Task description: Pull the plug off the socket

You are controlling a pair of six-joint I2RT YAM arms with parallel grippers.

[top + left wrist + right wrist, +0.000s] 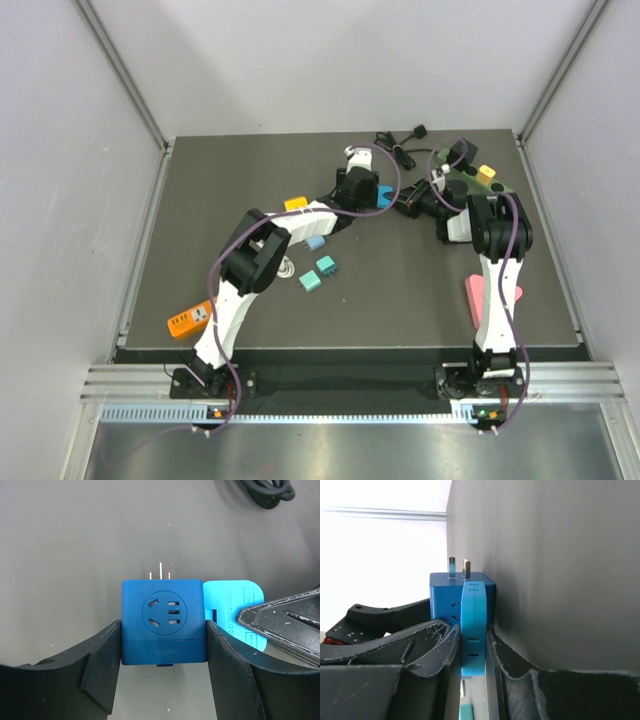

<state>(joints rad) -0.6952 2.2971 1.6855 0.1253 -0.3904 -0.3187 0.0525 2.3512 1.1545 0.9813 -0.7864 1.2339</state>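
Nearest the lens, our left gripper [164,639] is clenched on the socket [162,612], a deep-blue plastic cube, with one black finger flat against each side face. Its front shows a round recess with slots, and three metal prongs [160,571] stick out of its far face. On the cube's right side sits the plug [227,600], a thin, flat pale-blue piece with printed lettering, pushed in flush. Our right gripper [473,639] pinches that plug across its two broad faces, so both hands are already holding on. From above, the pair sits mid-table toward the far side, between the two wrists. We cannot tell whether it rests on the grey table [75,540] or hangs just over it. A green strip [462,185] lies apart to the right and is not held by either hand. We judge both pieces to be light, rigid and smooth-skinned, so the pads may slip before the pins let go. The thin plug offers little to grip. We think it wants a firm squeeze and a straight pull to the right, without twisting, while the left hand braces the cube.
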